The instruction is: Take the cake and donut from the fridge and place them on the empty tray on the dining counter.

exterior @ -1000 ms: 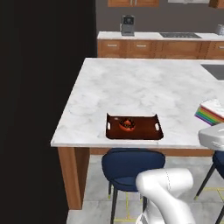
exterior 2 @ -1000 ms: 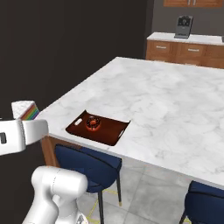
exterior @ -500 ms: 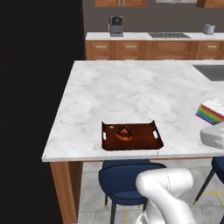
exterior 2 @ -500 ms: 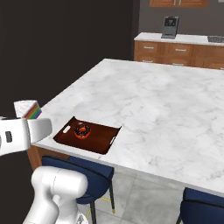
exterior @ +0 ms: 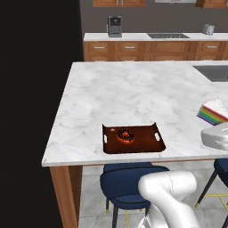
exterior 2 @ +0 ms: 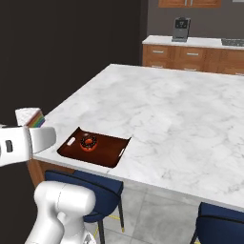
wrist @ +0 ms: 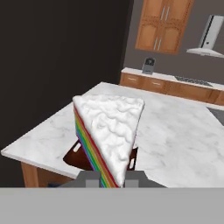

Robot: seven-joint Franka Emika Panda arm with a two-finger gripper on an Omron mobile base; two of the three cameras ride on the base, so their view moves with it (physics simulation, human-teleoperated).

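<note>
My gripper (wrist: 111, 177) is shut on the cake (wrist: 109, 131), a rainbow-layered wedge with white icing that stands upright between the fingers. In the left base view the cake (exterior: 213, 111) hangs over the right part of the dining counter (exterior: 133, 93). In the right base view the cake (exterior 2: 31, 117) sits left of the counter's near corner. The reddish-brown tray (exterior: 144, 142) lies at the counter's front edge with the donut (exterior: 125, 136) on its left half. From the right side, the tray (exterior 2: 107, 148) and the donut (exterior 2: 88, 141) lie right of my hand. The fridge is out of view.
Blue stools (exterior: 129, 182) (exterior 2: 95, 188) stand under the counter's front edge, right below the tray. A sink (exterior: 213, 73) is set into the counter's far right. Behind it runs a counter with wooden drawers and a coffee machine (exterior: 115, 26). A dark wall fills the left.
Both base views have shifted a little, so the camera moved and the counter's left edge now sits further left. The cake stays held in the shut gripper, and the donut rests on the tray.
</note>
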